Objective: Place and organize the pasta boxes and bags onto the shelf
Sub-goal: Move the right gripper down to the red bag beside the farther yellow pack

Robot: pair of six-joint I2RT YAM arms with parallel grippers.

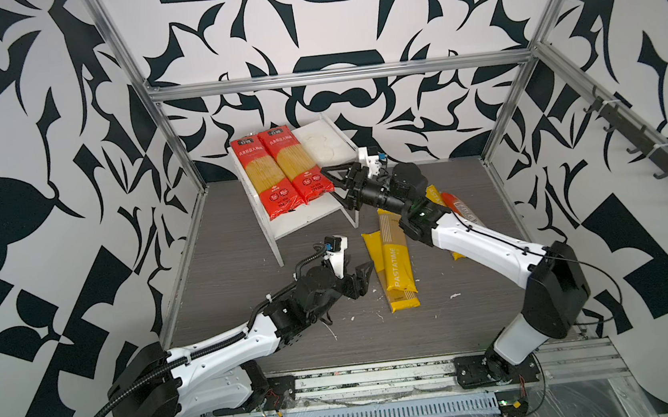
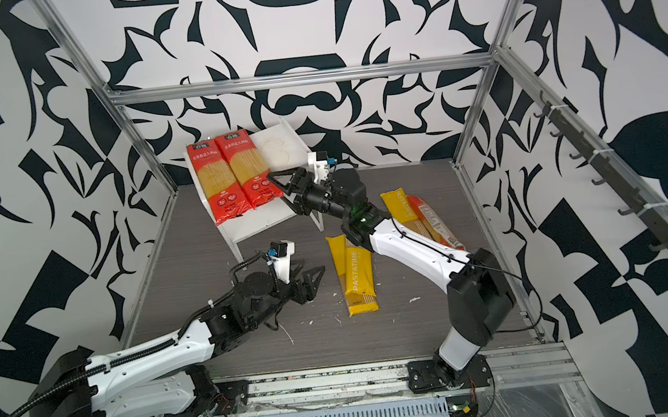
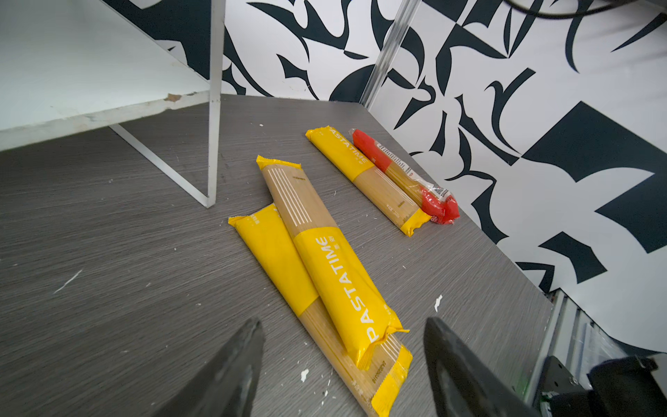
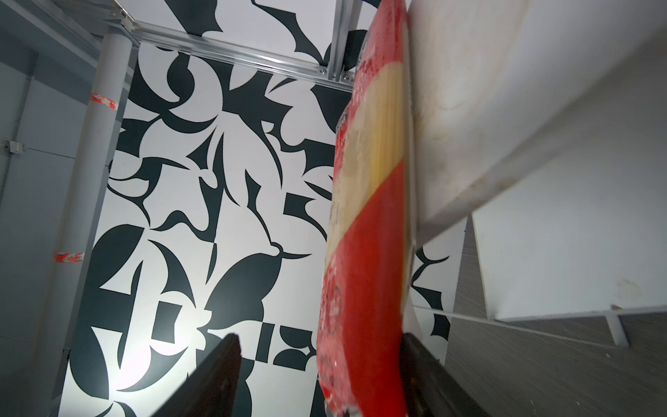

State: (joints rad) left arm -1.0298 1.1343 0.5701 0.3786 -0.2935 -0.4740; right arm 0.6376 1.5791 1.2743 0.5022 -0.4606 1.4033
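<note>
- The right tool point(image 1: 329, 183) stands with jaws wide at the near end of the right red pack point(image 1: 298, 163). In the right wrist view this pack lies between the fingers point(image 4: 216, 375), close to one and clear of the other.
- The left tool point(image 1: 365, 272) has its jaws wide and empty, and it hangs over the desk point(image 1: 250, 309) just beside the crossed yellow packs.
- On the top board of the shelf point(image 1: 324, 143), the left red pack point(image 1: 264, 174) and the right red pack lie side by side, touching. Their near ends overhang the board's front edge, and brownish stains mark the board beside them.
- On the desk, the upper yellow pack point(image 1: 398, 262) rests aslant on the lower yellow pack point(image 1: 373, 251). The third yellow pack point(image 2: 403, 211) and the third red pack point(image 2: 434, 225) lie touching near the right wall.
- Hidden parts: in a top view the right arm point(image 1: 486, 245) covers most of that last pair. The right wrist view cuts off the red pack's near end and blurs its lettering.
- Surroundings: the desk is grey wood-grain with white flecks. The walls point(image 1: 27, 164) are patterned black and white, behind an aluminium frame point(image 1: 336, 75).
</note>
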